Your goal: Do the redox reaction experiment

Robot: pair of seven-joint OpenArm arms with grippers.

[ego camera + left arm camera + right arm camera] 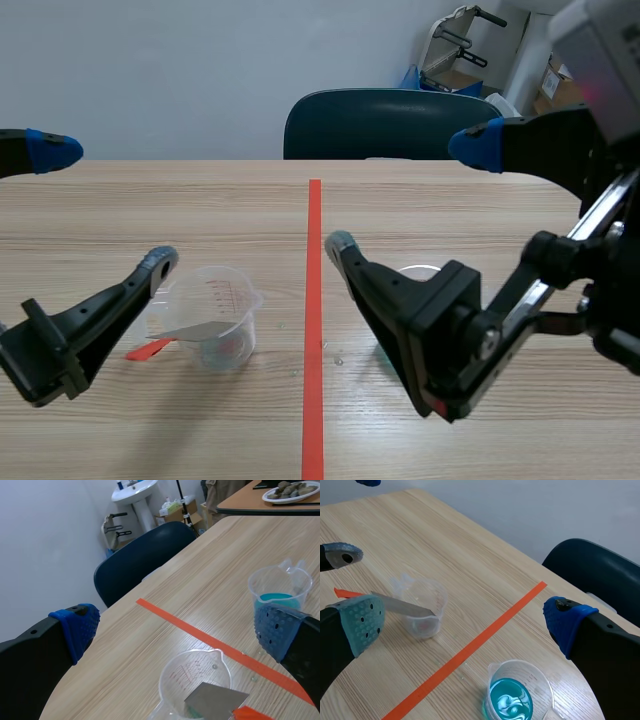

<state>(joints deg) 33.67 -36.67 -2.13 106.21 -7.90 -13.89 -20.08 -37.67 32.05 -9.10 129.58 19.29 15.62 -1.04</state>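
A clear measuring cup (218,318) (196,685) (423,607) stands left of the red tape line, with a grey metal strip (192,331) (215,699) (402,606) with a red handle end leaning in it. A second clear cup with blue liquid (517,695) (278,592) stands right of the line, mostly hidden behind the right arm in the scene view. My left gripper (105,205) (175,630) hangs open above the first cup. My right gripper (405,190) (465,617) is open above the second cup, holding nothing.
A dark blue chair (390,125) (140,560) (600,572) stands at the table's far edge. The red tape line (314,320) runs down the middle of the wooden table (200,210). Boxes and a trolley (470,50) sit behind the chair.
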